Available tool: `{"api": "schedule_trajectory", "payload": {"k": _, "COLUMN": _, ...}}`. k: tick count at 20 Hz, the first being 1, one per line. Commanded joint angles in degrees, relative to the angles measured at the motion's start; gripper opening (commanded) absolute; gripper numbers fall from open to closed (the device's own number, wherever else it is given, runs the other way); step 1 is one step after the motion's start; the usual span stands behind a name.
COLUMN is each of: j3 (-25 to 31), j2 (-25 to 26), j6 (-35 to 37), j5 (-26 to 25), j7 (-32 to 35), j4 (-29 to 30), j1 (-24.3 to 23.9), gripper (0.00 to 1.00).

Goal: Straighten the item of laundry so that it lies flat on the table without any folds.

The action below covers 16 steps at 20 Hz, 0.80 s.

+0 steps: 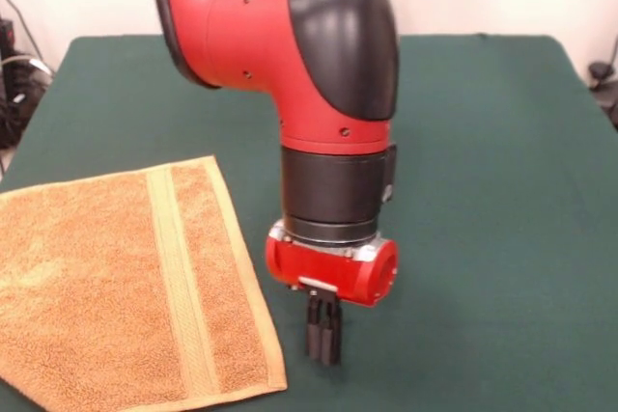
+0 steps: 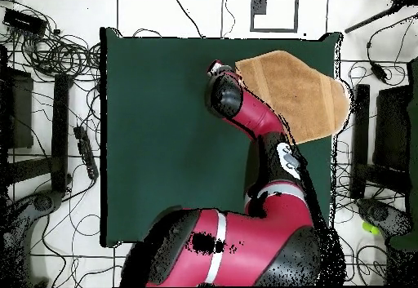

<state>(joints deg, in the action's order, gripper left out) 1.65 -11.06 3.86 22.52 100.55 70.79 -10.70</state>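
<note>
Front view: hand hangs just above the counter, fingers pressed together, holding nothing. Towel lies to picture-left of the hand, apart from it; the nearest part is the hemmed edge with the pale stripe, which runs roughly near-to-far. Towel looks flat here, orange-tan terry, though its near-left corner looks cut at a slant, possibly folded under.

Overhead view: hand sits beside the towel's left edge. Towel lies at the counter's top-right corner, reaching its right edge. Outline is irregular, not rectangular, suggesting a fold remains.
</note>
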Motion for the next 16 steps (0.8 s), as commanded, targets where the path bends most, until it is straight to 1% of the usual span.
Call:
{"api": "schedule_trajectory", "payload": {"k": 1, "j3": 4.88, "j2": -0.11, "j6": -3.18, "j5": 8.63, "j7": 23.57, "j4": 9.44, "j1": 3.69, "gripper": 0.0}}
{"api": "schedule_trajectory", "payload": {"k": 3, "j3": 5.14, "j2": -0.32, "j6": -3.0, "j5": 10.48, "j7": 24.09, "j4": 10.27, "j1": 3.73, "gripper": 0.0}}
{"api": "schedule_trajectory", "payload": {"k": 4, "j3": 5.17, "j2": -0.24, "j6": -2.77, "j5": 10.47, "j7": 23.57, "j4": 10.43, "j1": 3.5, "gripper": 0.0}}
{"api": "schedule_trajectory", "payload": {"k": 5, "j3": 4.65, "j2": 0.14, "j6": -1.96, "j5": 9.25, "j7": 21.47, "j4": 9.92, "j1": 3.23, "gripper": 0.0}}
{"api": "schedule_trajectory", "payload": {"k": 7, "j3": 5.68, "j2": 1.35, "j6": -0.56, "j5": 6.41, "j7": 17.71, "j4": 8.8, "j1": 1.02, "gripper": 0.0}}
{"api": "schedule_trajectory", "payload": {"k": 10, "j3": 5.4, "j2": 3.14, "j6": 4.76, "j5": 3.12, "j7": 12.04, "j4": 5.28, "j1": -1.08, "gripper": 0.0}}
{"api": "schedule_trajectory", "payload": {"k": 11, "j3": 5.18, "j2": 3.24, "j6": 7.51, "j5": 2.48, "j7": 10.19, "j4": 4.04, "j1": -1.71, "gripper": 0.0}}
{"api": "schedule_trajectory", "payload": {"k": 13, "j3": 3.16, "j2": 3.89, "j6": 16.43, "j5": 1.65, "j7": 7.08, "j4": 0.0, "j1": -1.94, "gripper": 0.0}}
{"api": "schedule_trajectory", "payload": {"k": 14, "j3": 3.45, "j2": 3.82, "j6": 18.94, "j5": 1.04, "j7": 6.08, "j4": -0.87, "j1": -2.74, "gripper": 0.0}}
{"api": "schedule_trajectory", "payload": {"k": 16, "j3": 5.55, "j2": 2.96, "j6": 19.79, "j5": -0.14, "j7": 4.72, "j4": -0.37, "j1": -4.89, "gripper": 0.0}}
